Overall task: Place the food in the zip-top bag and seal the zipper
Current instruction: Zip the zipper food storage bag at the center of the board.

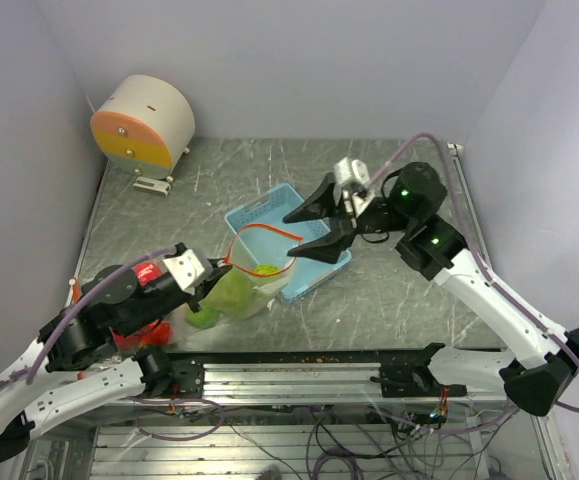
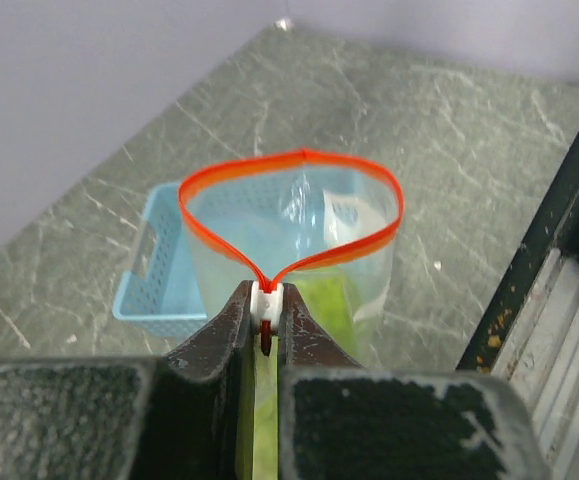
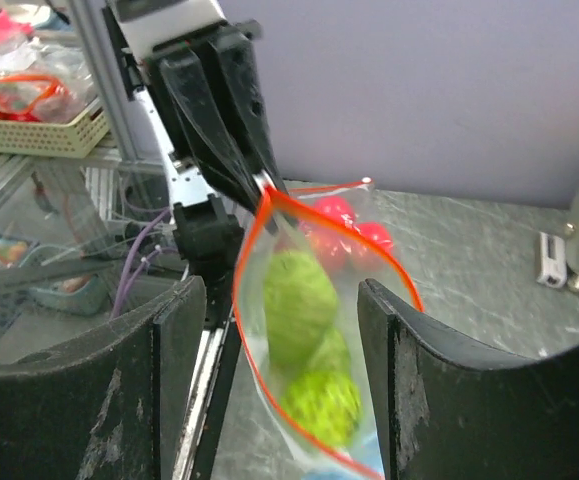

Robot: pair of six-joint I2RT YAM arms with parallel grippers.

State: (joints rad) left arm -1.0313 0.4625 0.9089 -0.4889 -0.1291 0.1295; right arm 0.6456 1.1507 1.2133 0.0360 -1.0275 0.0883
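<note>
Since the left gripper (image 1: 219,270) is clamped on only one end of the zipper (image 2: 299,155), at the small white slider (image 2: 266,296), the zip-top bag (image 1: 231,292) is held up by that single pinch, its mouth spread into a wide loop, just beside the light blue basket (image 1: 269,205). Green food (image 3: 299,300) sits low in the bag; red pieces (image 3: 354,232) show through the film, though I cannot tell whether they lie inside. The right gripper (image 1: 291,235) is spread wide, its fingers either side of the bag's far end and gripping nothing. The main risk, as I judge it, is that closing on the loop catches one lip only, or crumples the film, so the strip's two halves never meet and the seal skips. A pull along the strip could also drag the bag out of the left pinch or tip it, spilling fruit over the open mouth. Slack, crinkly plastic gives little resistance, so the far end likely needs holding taut first.
</note>
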